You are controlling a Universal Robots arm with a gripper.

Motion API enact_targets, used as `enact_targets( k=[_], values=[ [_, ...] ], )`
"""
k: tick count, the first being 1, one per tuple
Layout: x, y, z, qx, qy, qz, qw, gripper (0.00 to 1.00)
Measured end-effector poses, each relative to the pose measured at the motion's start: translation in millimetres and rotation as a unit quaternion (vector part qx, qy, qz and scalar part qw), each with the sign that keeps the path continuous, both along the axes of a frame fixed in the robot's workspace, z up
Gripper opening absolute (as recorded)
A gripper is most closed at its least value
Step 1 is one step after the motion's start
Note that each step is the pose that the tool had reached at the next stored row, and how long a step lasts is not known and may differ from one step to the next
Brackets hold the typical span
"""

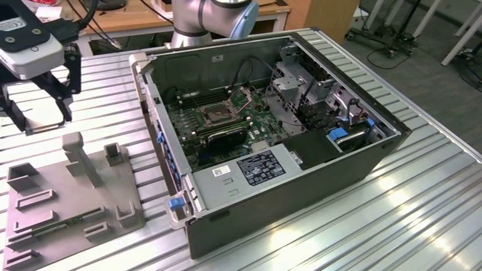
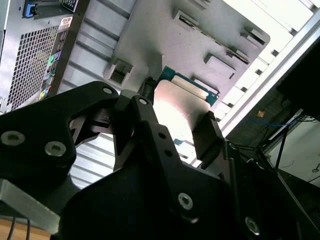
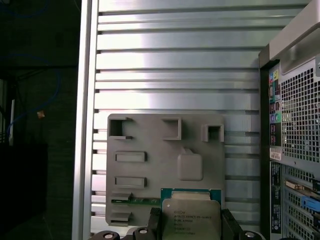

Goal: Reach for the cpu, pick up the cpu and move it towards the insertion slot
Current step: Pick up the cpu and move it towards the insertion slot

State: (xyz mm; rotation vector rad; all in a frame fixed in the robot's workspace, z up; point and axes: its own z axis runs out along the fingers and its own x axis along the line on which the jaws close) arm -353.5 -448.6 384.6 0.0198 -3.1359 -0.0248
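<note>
The cpu point(image 3: 191, 217) is already picked up, pinched by 2 opposite edges in the hand point(image 1: 39, 121) above the grey holder point(image 3: 150, 145) on the bench point(image 1: 421, 186), but the slot point(image 1: 214, 116) in the open case point(image 1: 301, 186) is well apart, so that move is not yet done.

Open computer case point(image 1: 301, 169) and grey plastic holder point(image 1: 75, 192) on a slatted metal tabletop point(image 1: 421, 214).
The case lies mid-tabletop, open side up, its circuit board exposed. The holder sits just beside it, toward the exterior view's left edge, with a narrow green circuit strip point(image 3: 135, 201) in one recess.
</note>
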Motion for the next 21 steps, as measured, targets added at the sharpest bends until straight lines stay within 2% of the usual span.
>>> enact_targets(
  k=[21],
  values=[
    [25.8,0.0,0.0,0.0,0.0002,0.0,1.0,0.55]
  ],
)
